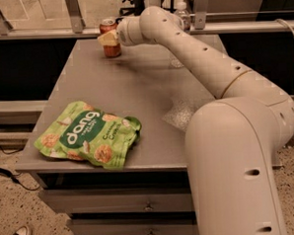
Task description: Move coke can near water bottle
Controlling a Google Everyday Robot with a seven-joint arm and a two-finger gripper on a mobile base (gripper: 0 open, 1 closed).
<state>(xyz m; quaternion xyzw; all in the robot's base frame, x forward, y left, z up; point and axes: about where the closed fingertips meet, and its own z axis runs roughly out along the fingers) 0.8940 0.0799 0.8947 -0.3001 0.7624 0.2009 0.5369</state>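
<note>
Cream arm (pixel 199 55), yellowish jaws at tip

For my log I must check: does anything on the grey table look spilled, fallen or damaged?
Nothing stands out. The small red aluminium soda can stands upright at the far edge, the hand at it. The clear plastic water bottle, partly behind the arm, is upright. The green snack bag lies flat.
</note>
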